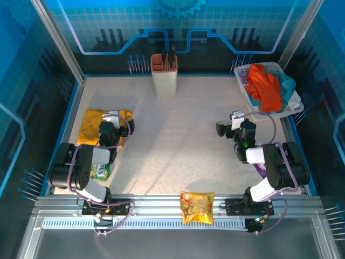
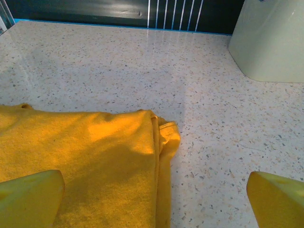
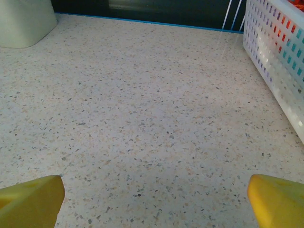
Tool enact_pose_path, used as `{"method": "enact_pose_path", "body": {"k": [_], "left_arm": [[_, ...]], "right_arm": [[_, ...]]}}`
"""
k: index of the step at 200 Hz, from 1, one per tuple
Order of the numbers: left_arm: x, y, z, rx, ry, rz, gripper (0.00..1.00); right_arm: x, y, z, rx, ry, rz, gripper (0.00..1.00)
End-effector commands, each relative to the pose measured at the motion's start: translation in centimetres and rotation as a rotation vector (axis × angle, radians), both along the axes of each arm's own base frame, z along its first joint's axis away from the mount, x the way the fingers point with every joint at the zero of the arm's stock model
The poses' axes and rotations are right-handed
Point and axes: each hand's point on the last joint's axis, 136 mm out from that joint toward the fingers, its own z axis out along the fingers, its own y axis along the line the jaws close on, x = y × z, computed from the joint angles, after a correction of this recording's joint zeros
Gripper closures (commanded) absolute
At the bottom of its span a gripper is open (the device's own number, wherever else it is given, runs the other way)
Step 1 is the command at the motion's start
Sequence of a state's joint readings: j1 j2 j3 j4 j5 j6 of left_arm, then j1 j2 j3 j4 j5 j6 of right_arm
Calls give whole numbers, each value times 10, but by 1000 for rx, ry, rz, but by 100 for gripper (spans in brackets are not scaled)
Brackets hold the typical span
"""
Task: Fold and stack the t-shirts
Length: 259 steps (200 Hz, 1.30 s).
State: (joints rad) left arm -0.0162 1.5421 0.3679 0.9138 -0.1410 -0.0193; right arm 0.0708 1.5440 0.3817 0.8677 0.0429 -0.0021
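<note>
We see the mustard yellow t-shirt [image 2: 95, 156] on the desk [image 2: 223, 123] beneath our left pincer [image 2: 154, 199], which gapes empty, as does our right pincer [image 3: 154, 199].

A speckled beige table [image 1: 183, 140] with a blue rim [image 1: 70, 113] sits inside blue panel walls [image 1: 108, 24] printed with a grid and a gear [image 1: 180, 6]; aluminium rails [image 1: 156, 205] line the near edge, and light brightens mid-table
</note>
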Motion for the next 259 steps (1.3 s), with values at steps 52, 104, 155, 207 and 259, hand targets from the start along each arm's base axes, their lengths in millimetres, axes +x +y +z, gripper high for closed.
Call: {"method": "enact_pose_path", "body": {"k": [52,104,155,207,259], "left_arm": [[4,0,5,-3,-13,-10,1],[4,0,4,25,-16,6,1],[3,-1,5,26,-17,4,1],[-5,3,28,51,-41,53,1],[-12,-7,72,-116,87,118,1]], "right_arm": [[7,-4,12,1,-37,-2,0],[7,-14,14,1,-53,-62,0],[7,-12,14,-28,-53,-75,0],[-3,-27,40,-113,-109,-248,0],[-5,-47,121,64,-16,-429,0]]}}
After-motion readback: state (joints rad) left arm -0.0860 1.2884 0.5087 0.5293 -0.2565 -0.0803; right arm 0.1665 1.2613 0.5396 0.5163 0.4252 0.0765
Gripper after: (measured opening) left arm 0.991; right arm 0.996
